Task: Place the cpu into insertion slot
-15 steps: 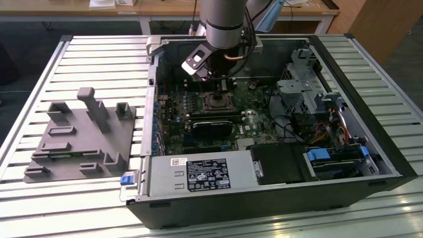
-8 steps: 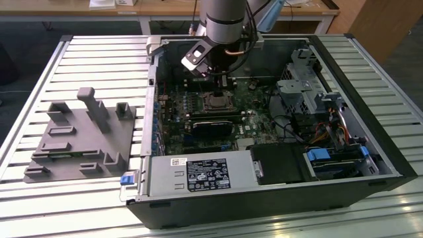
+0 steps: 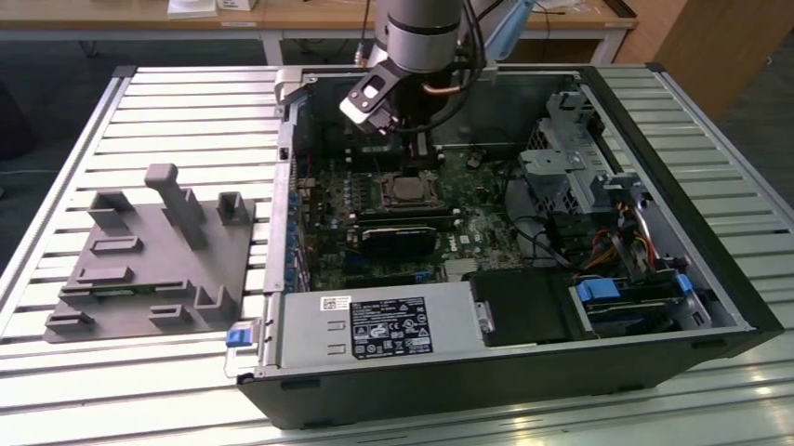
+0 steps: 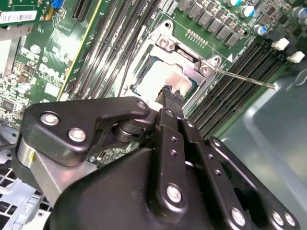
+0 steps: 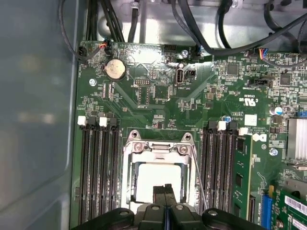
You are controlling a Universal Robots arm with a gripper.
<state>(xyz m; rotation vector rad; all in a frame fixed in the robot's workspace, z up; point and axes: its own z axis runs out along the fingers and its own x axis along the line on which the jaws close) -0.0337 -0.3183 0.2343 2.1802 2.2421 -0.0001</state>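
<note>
Scanning the exterior view, I'm passing the grey fixture [image 3: 149, 255] at nine o'clock on the counter [image 3: 186, 93], then the open computer case [image 3: 694, 242]. In the first wrist view the cpu [image 5: 148, 177] is lying flat inside the insertion slot [image 5: 158, 147]. My fingers [image 5: 159, 194] are pinched together, empty, hovering just twelve o'clock of it. Placing looks done to me.

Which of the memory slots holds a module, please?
The outermost memory slot on the wire lever's side: a green module stands in it; the others are empty.
</note>
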